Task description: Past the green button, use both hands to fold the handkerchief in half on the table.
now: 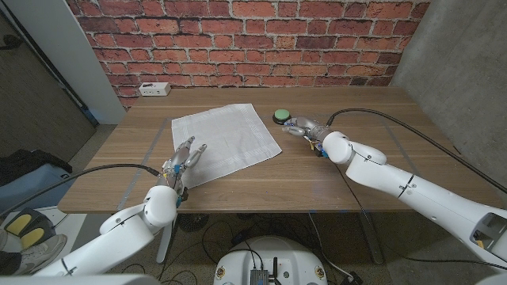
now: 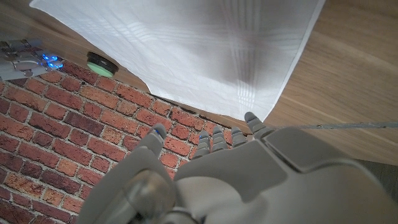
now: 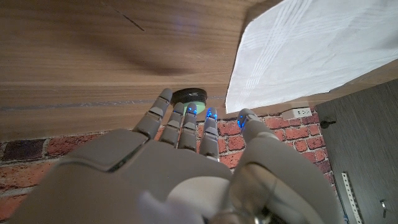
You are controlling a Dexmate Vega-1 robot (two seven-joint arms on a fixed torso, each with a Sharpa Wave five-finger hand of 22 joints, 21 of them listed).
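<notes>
A white handkerchief (image 1: 224, 140) lies spread flat on the wooden table (image 1: 372, 170), also seen as the handkerchief (image 2: 205, 43) and the handkerchief (image 3: 311, 46). Just right of its far corner sits the green button (image 1: 281, 116), seen too as the button (image 2: 100, 63) and the button (image 3: 189, 97). My left hand (image 1: 184, 161) hovers open at the cloth's near left corner, fingers spread, holding nothing. My right hand (image 1: 305, 129) is open just right of the button, fingers pointing toward it. The left hand (image 2: 205, 177) and right hand (image 3: 180, 168) show empty.
A red brick wall (image 1: 253, 39) stands behind the table. A white power socket box (image 1: 154, 89) sits at the table's far left edge. Black cables run along both arms. Bare wood lies right of the button and along the front edge.
</notes>
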